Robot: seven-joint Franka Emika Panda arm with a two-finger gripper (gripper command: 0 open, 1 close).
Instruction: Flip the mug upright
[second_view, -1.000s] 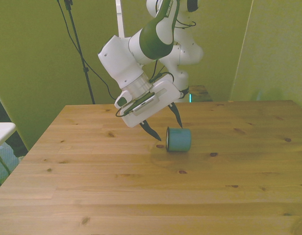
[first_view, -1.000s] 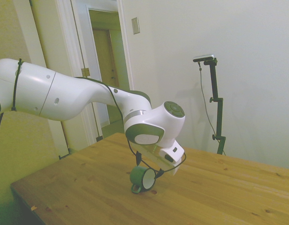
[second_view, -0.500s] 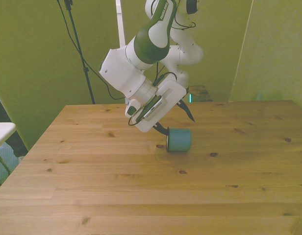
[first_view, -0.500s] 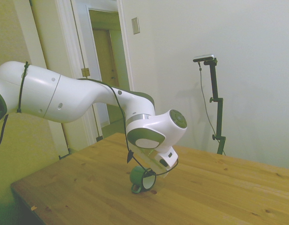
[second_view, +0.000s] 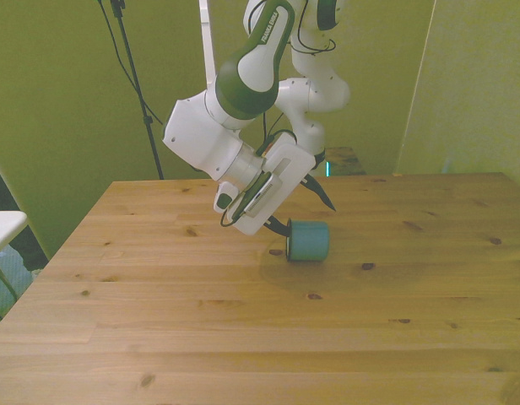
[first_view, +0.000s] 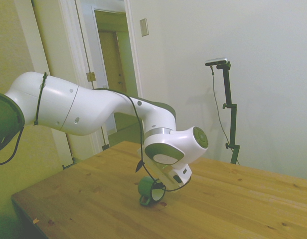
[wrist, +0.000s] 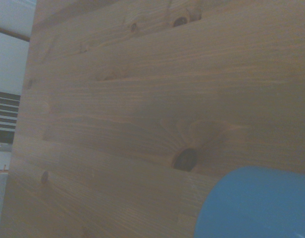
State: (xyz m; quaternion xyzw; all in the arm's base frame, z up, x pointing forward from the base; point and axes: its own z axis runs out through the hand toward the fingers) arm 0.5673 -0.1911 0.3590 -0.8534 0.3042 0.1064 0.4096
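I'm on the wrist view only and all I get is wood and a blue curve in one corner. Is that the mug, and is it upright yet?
Observer: Yes, that's the mug, and no: the front view shows it lying on its side on the table.
Operator: Where does its mouth point?
Observer: In the side view the white inside faces that camera, with the handle down at the table.
Operator: Is the tool open?
Observer: Yes, the tool is open. One of its fingers is behind the mug and the other is at the mug's end toward the front view's left.
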